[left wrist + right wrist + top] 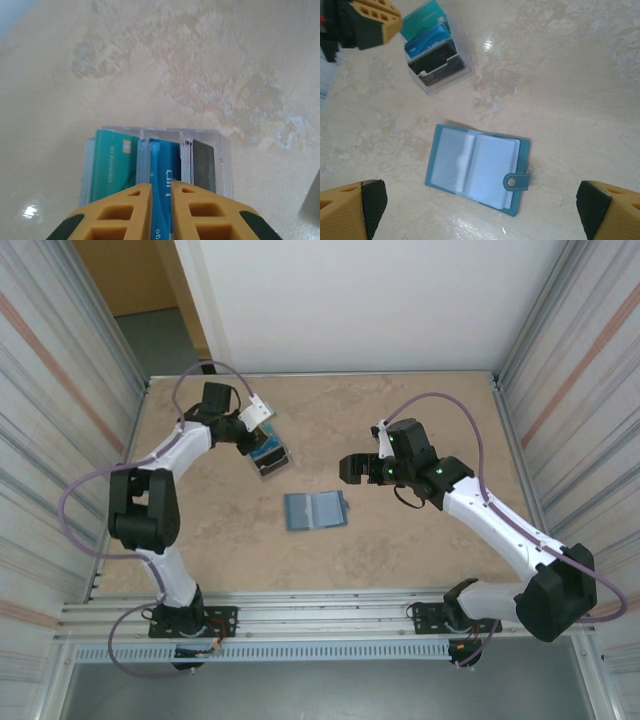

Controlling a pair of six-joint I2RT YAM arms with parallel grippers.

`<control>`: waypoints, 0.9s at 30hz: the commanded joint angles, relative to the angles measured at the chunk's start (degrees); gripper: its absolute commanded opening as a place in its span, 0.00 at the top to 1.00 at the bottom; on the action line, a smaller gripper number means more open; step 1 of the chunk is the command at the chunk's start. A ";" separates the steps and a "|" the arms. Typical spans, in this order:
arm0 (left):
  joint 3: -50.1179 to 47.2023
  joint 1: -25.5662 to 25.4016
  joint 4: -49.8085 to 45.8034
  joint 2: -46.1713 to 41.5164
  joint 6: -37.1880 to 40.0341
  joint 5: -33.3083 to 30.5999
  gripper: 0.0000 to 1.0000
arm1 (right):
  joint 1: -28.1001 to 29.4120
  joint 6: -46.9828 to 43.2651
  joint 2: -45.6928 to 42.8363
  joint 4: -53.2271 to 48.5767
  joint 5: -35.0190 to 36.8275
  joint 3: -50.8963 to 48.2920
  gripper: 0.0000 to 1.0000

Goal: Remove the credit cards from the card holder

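Deposit step, apparently: left gripper (161, 186) over the credit cards (112, 155) in a clear box (225, 165) — jaws nearly together, hold on the blue card (165, 165) undeterminable. Right gripper (350, 468), spread wide, hovers near the open card holder (316, 511) on the table (420, 550). Next — check sleeves (492, 170) for remaining cards.

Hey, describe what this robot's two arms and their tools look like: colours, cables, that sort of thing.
The left arm and right arm share white link shells and black joint housings. A mauve cable loops loosely along each. Small green lights glow near the right wrist. The left tool and right tool carry orange-yellow fingers with triangular cut-outs and black patches.
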 commanded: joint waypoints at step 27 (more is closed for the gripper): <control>-33.33 -0.74 10.84 -44.08 -36.73 -42.67 0.01 | -10.16 -3.43 -19.57 -6.44 24.59 -7.63 0.01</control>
